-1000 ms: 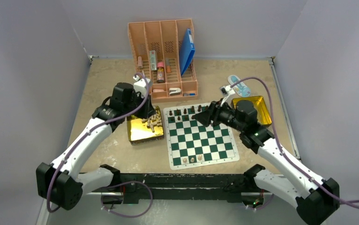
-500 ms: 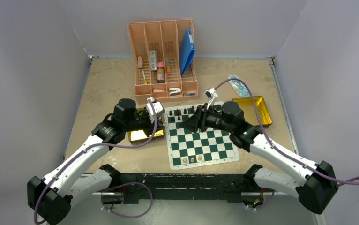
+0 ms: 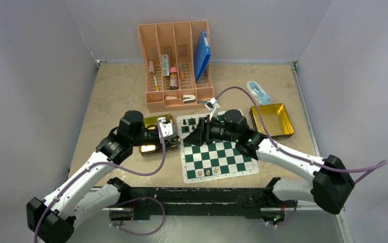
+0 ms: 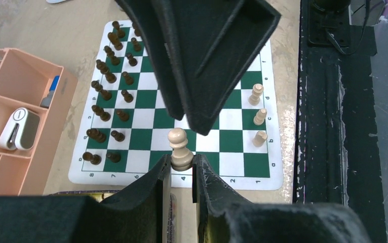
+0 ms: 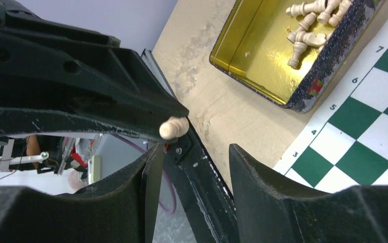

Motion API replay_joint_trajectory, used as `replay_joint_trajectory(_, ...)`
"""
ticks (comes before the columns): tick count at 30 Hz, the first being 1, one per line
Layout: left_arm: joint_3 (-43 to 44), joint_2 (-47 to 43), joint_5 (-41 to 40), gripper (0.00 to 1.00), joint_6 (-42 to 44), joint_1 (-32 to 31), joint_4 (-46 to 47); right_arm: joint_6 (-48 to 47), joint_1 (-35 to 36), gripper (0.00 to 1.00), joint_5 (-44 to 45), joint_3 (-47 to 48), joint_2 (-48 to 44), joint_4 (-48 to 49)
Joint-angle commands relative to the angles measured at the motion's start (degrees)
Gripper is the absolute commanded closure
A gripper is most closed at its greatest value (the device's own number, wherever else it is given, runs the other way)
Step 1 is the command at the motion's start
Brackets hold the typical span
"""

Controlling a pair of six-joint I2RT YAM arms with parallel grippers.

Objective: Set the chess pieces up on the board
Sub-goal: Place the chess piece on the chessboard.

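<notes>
My left gripper [image 3: 174, 133] is shut on a pale tan pawn [image 4: 180, 148], held nearly level by its base above the board's [image 3: 222, 157] left edge. My right gripper [image 3: 194, 135] is open and empty, pointing at the left gripper; its fingers [image 4: 217, 61] hang just over the pawn. In the right wrist view the pawn's head [image 5: 174, 127] shows just beyond the open right gripper [image 5: 194, 154]. Dark pieces [image 4: 106, 76] fill the board's two far rows. Three pale pieces [image 4: 259, 116] stand on the near row. More pale pieces [image 5: 306, 23] lie in a gold tin [image 5: 253, 55] left of the board.
The pink organiser [image 3: 177, 66] stands behind the board. A second gold tin [image 3: 273, 120] sits right of the board, with a small blue-and-white object [image 3: 258, 92] behind it. A black rail [image 4: 328, 126] runs along the near table edge.
The left gripper has left the gold tin and moved right to the board's edge with the pawn. The right gripper has moved left across the board to meet it.
</notes>
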Motion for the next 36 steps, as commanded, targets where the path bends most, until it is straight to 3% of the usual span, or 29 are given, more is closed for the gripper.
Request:
replay_joint_trajectory(1,0.91,0.91,3.92,1.00,3.99,-0.20,0.57,0.96,0.60,0.47,-1.94,3.75,0.32,4.97)
replay_joint_trajectory(6,1.65,2.80,4.63,1.00,4.07,-0.12,0.07,1.00,0.88,0.47,-1.94,3.91,0.83,5.07)
replay_joint_trajectory(12,1.59,2.50,4.40,1.00,4.02,-0.18,0.60,0.65,1.19,0.58,-1.83,4.82,2.33,3.99)
replay_joint_trajectory(18,1.59,2.13,4.47,1.00,4.09,-0.15,0.66,-0.75,2.15,0.61,-1.53,6.35,4.13,1.69)
replay_joint_trajectory(25,1.50,2.33,4.12,1.00,4.41,-0.18,0.40,-1.03,2.64,0.85,-0.64,5.65,4.11,1.75)
replay_joint_trajectory(28,1.59,1.85,3.62,0.99,3.82,-0.14,0.38,-1.26,2.65,0.90,1.74,4.76,2.91,1.37)
replay_joint_trajectory(32,2.00,1.17,2.52,0.67,2.15,-0.20,-0.52,-1.53,2.65,0.90,9.67,3.45,0.01,-3.71)
replay_joint_trajectory(36,2.97,1.25,1.53,0.54,0.07,-0.20,-2.12,-0.90,2.63,0.91,22.54,1.99,-4.52,-9.68)
